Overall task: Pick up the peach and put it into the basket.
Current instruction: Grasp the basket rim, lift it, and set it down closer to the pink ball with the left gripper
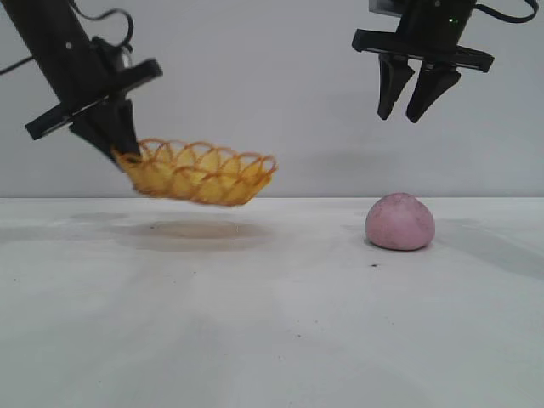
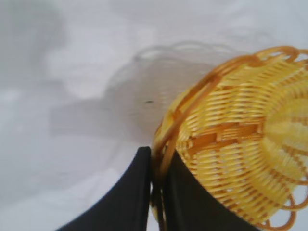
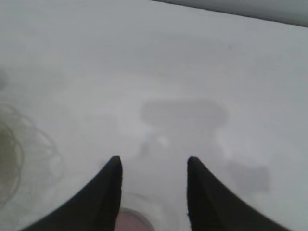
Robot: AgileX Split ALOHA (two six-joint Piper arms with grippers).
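Observation:
The pink-mauve peach sits on the white table at the right. A sliver of it shows in the right wrist view between the fingers. My right gripper hangs open and empty high above the peach; it also shows in the right wrist view. My left gripper is shut on the orange rim of the yellow woven basket and holds it tilted in the air at the left. The left wrist view shows the basket with its rim pinched between the fingers.
The white table runs across the whole view with a grey wall behind. The basket's shadow lies on the table under it. A small dark speck lies in front of the peach.

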